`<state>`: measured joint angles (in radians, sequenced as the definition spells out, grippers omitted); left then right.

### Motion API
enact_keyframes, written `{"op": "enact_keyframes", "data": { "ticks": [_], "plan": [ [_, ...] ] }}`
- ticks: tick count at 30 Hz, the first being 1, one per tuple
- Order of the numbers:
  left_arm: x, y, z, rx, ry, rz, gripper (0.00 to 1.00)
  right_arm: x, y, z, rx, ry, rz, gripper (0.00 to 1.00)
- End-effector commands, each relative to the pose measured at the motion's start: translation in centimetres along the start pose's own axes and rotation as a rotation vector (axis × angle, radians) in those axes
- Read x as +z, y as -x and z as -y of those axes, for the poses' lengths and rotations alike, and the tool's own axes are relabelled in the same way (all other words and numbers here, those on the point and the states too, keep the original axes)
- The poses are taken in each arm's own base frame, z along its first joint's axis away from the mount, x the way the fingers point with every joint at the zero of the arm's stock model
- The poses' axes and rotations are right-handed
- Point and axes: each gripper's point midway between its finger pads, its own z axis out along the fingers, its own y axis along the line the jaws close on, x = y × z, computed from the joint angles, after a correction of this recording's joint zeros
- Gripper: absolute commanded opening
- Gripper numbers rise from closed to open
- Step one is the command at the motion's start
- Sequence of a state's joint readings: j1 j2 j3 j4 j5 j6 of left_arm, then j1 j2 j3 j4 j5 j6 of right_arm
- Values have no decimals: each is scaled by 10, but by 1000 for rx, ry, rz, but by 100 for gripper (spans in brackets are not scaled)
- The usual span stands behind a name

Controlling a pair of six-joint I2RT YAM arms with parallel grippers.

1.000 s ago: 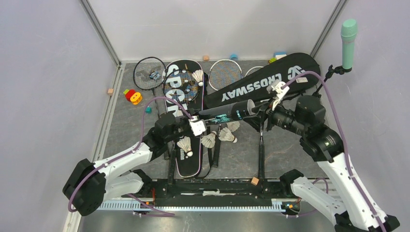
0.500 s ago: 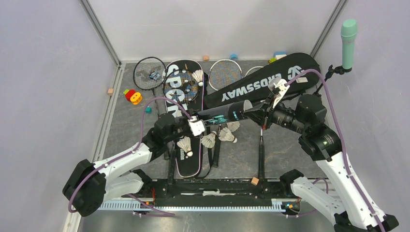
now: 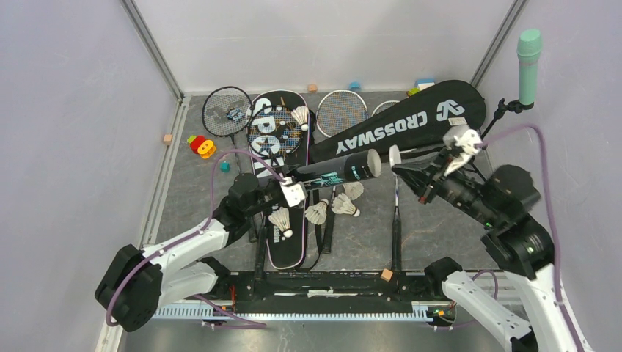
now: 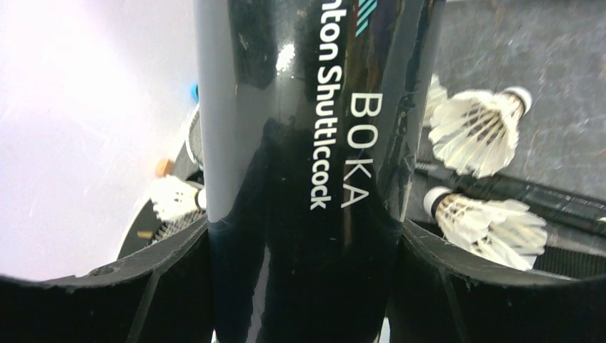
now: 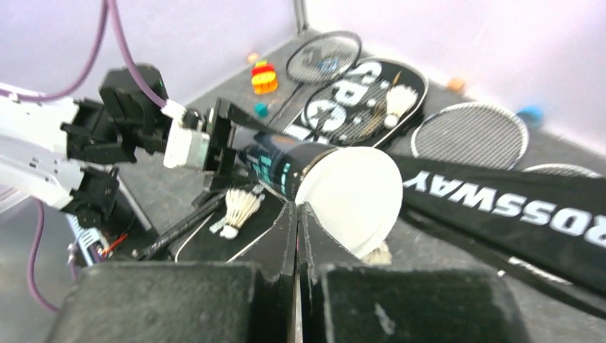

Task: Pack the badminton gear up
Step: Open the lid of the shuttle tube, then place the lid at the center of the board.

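Badminton gear is spread over the bench (image 3: 198, 191), and the piece I'm working on is the long black tube (image 3: 334, 176). It is held off the bench and roughly level, with its mouth pointing toward my right side. My left hand (image 3: 302, 183) grips it near the other end, with the fingers spread wide and touching the barrel on both sides in the left wrist view. I judge that hold is there to steady the tube and present its mouth for loading. Just beyond the mouth and apart from it, my right hand (image 3: 403, 169) has its fingers pressed together on what looks like the tube's white lid (image 5: 350, 200), pinched at the rim, so the opening is clear. Several shuttlecocks (image 3: 317, 213) lie loose on the bench under the tube, and two more rest on the SPORT bag (image 3: 275, 139). They are close by, so I'd guess they go in next. The rackets (image 3: 341, 111) lie at the far side, one head partly under the CROSSWAY bag (image 3: 396, 125), and I reckon they have yet to be bagged.
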<state>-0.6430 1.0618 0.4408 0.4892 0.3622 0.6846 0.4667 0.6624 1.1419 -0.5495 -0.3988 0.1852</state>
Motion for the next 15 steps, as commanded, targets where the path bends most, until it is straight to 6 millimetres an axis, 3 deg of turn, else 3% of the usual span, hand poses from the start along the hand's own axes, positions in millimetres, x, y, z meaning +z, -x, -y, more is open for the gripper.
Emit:
{"op": "enact_keyframes", "data": {
  "ticks": [1,4,7,9,11,15],
  "plan": [
    [-5,3,-18,18,73,24,17,-36,50,2,-103,-106,154,0],
    [-4,6,-21,4,80,34,17,-43,46,18,-91,-202,149,0],
    [-7,20,-36,-36,157,80,23,-49,15,68,-30,-473,70,0],
    [-13,35,-55,-93,248,131,21,-49,-21,101,30,-644,0,0],
    [-22,49,-69,-145,315,176,29,-44,-61,123,65,-747,-71,0],
    [-51,67,-110,-292,561,264,26,-41,-146,162,138,-949,-205,0]
  ]
}}
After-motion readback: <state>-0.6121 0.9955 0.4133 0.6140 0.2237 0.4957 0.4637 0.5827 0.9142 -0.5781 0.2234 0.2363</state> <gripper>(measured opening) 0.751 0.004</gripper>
